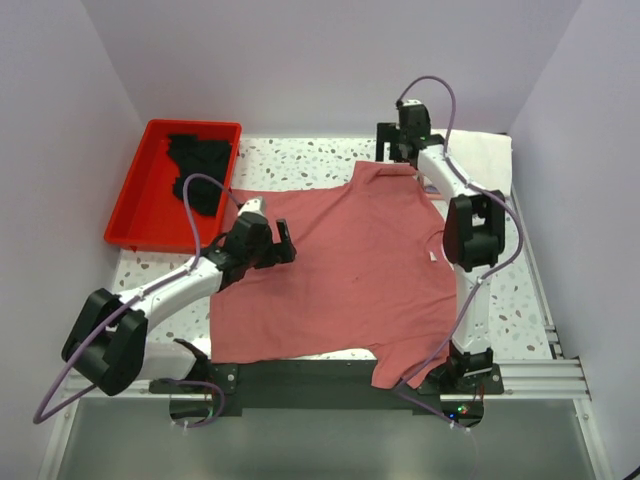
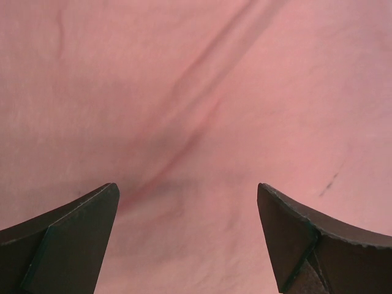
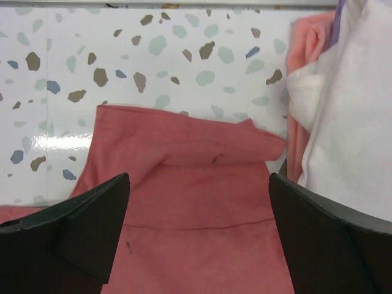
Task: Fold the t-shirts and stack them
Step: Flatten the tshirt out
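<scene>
The speckled counter [image 1: 290,155] is nearly covered by the dusty-rose t-shirt [image 1: 340,270]. It lies flat across the middle, hem toward the left edge and collar toward the right edge, and one sleeve spills over the near edge. I'd say it is spread out like that so the folds can start.

At the far left corner sits the red tray [image 1: 128,200]. A black t-shirt [image 1: 200,165] is heaped in it, out of the way and unfolded.

Over in the far right corner a white t-shirt [image 3: 355,122] lies on something pinkish [image 3: 312,43]. That looks like the stack.

The left gripper [image 2: 187,196] hangs over the rose cloth near its left side. Its jaws are spread with nothing between them, right above a shallow wrinkle.

The right gripper [image 3: 199,184] is out by the far edge, also spread wide and empty. It is lined up on the far sleeve [image 3: 184,141], whose tip lies rumpled on the counter, probably the first pickup.
</scene>
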Robot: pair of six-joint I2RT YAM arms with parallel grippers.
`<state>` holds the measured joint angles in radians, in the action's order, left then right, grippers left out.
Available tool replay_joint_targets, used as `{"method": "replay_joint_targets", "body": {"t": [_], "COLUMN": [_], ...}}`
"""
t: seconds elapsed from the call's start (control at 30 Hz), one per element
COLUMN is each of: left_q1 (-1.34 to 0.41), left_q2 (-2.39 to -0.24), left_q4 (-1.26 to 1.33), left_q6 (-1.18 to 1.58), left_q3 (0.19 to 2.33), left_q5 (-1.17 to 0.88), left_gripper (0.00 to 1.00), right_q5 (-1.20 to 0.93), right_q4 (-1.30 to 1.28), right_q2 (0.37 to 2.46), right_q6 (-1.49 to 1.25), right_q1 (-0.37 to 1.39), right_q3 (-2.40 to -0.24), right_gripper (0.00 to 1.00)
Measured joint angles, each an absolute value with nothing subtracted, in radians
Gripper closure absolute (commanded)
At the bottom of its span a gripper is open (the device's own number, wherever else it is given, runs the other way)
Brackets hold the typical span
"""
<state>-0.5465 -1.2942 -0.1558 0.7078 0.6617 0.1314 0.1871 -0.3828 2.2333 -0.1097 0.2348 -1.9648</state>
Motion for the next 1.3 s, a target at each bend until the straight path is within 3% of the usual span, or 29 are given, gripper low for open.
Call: {"method": "replay_joint_targets", "body": {"t": [0.37, 0.87, 1.3], "left_q1": [-0.559, -0.739, -0.775], "left_q2": [-1.487, -1.772, -1.835], "left_q4": [-0.043, 0.144, 0.303], "left_q6": [0.697, 0.698, 0.73], "left_q3": [0.756, 0.991, 0.905], "left_q5": [0.028, -0.136, -0.203], "left_gripper": [0.0, 0.0, 0.0], "right_q5": [0.028, -0.037, -0.04], "right_q4": [-0.422, -0.361, -0.232], "right_q2": [2.349, 2.418, 2.59], "right_q6": [-0.308, -0.415, -0.444], "right_q1": [0.198, 0.208, 0.208], "right_q3": [-1.972, -2.007, -2.231], "right_gripper": [0.01, 0.01, 0.01]}}
